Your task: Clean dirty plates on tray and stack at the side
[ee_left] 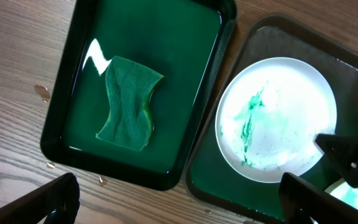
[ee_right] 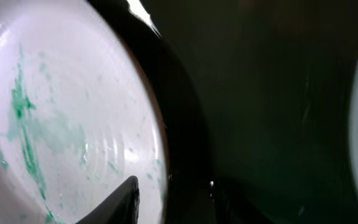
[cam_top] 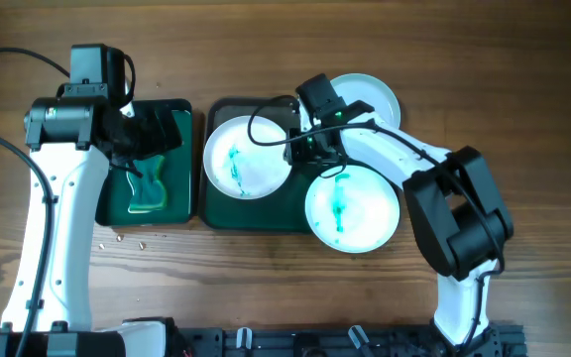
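Green smears mark the tray plate (cam_top: 246,157) in the tray (cam_top: 228,213) and the near plate (cam_top: 353,210) overhanging its right edge; the far plate (cam_top: 370,91) sits behind. Nothing looks cleaned or stacked. Sponge (ee_left: 126,102) lies in its bin (ee_left: 166,62). Left gripper (ee_left: 179,190) hangs wide open; right gripper (ee_right: 176,196) straddles the tray plate's rim, grip unclear.

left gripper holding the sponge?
No, the sponge lies loose in the bin, and the left gripper is open and clear of it.
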`<action>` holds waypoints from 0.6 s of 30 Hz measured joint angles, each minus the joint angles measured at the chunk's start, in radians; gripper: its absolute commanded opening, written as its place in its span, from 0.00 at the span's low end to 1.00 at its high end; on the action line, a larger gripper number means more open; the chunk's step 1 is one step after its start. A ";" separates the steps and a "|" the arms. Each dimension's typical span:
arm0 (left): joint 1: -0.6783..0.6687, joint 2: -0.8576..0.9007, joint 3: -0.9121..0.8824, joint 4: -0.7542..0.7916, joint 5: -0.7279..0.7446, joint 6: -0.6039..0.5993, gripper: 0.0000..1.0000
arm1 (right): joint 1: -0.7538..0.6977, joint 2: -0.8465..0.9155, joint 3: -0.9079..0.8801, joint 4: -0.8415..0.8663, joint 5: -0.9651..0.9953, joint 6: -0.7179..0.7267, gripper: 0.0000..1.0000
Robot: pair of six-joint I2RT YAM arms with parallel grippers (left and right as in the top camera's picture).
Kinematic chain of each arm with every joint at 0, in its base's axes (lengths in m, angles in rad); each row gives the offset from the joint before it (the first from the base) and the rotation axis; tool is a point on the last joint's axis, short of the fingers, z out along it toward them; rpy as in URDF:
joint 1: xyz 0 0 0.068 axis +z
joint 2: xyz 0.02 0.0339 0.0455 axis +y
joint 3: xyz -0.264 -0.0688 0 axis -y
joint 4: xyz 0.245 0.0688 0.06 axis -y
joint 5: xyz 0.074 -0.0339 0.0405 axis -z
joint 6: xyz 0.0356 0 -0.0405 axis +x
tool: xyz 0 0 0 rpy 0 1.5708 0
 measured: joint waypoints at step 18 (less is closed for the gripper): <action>0.065 0.262 0.005 0.051 -0.022 0.001 0.61 | 0.020 0.026 0.006 0.046 0.019 0.008 0.04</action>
